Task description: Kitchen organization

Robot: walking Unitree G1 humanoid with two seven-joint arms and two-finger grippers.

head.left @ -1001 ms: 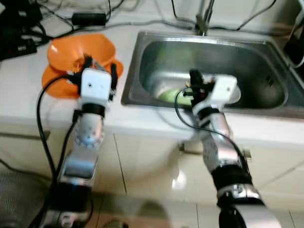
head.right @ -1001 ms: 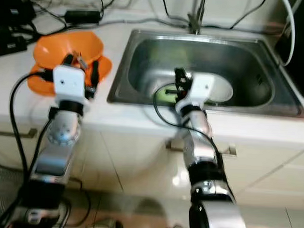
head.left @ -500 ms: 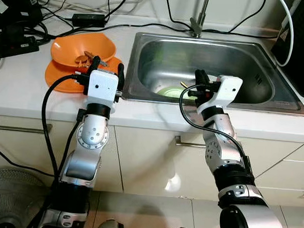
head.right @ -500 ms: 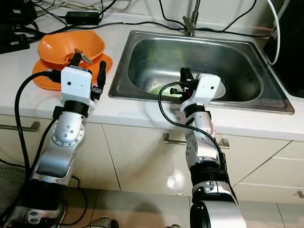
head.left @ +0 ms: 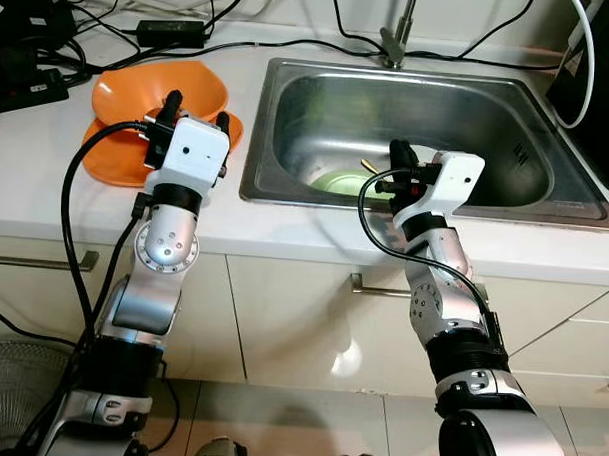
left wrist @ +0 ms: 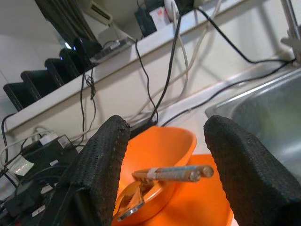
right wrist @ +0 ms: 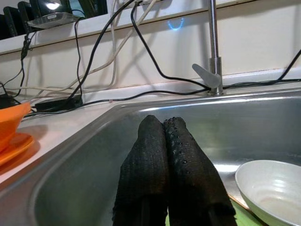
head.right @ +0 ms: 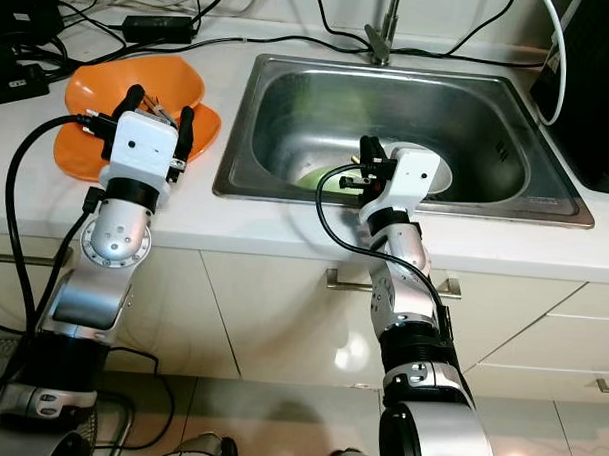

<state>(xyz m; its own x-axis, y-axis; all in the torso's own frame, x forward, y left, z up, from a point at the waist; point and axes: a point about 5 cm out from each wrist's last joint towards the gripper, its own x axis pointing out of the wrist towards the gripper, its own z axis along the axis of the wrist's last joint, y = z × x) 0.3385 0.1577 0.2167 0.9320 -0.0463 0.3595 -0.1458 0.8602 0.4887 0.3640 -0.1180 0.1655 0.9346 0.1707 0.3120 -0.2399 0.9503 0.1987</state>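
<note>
From the head views we see our left gripper (head.left: 195,116) has swung left over the orange bowl (head.left: 159,93), whose chopsticks (left wrist: 171,173) sit framed between spread fingers in its wrist view, ready for grasping, while our right gripper (right wrist: 164,165) hangs pinched empty in the sink (right wrist: 263,122).

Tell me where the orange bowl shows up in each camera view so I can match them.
Left eye view: orange bowl on the counter, far side of the left gripper.
Right eye view: same spot, upper left.
Left wrist view: between the open fingers.
Right wrist view: an orange edge at the border.
Shared landmark: the sink beside it.
</note>
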